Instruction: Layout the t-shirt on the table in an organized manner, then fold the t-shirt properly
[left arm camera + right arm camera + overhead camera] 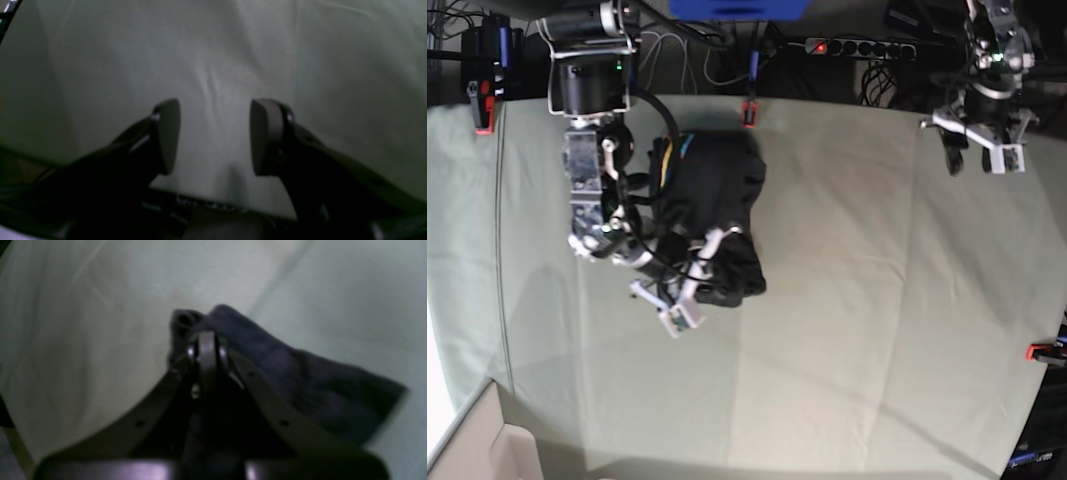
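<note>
Item 1, red clamp: fixed at the far left edge of the table in the base view, with a second red clamp at the far edge behind the shirt.

Item 2, right gripper: left of centre in the base view, at the end of an arm reaching down from the far left. Jaws pressed together, pinching a fold of the t-shirt at its near edge. The right wrist view confirms it: the right gripper shows both fingers meeting with no gap, dark cloth bunched directly at and beyond their tips.

Item 3, t-shirt: a dark, crumpled heap on the left half of the table, near the far edge, lying under and beside the right arm. A small coloured mark shows at its far left side in the base view only. In the right wrist view the t-shirt trails away to the right of the fingers as a blurred dark flap over pale cloth; its overall shape cannot be made out there.

Item 4, table: pale grey-green creased covering, spanning the whole base view.

Item 5, left gripper: far right of the base view, near the far edge, well apart from the t-shirt. The left wrist view shows the left gripper part open, only creased table cloth between the pads, nothing held.

Item 6, third red clamp: at the right edge.
</note>
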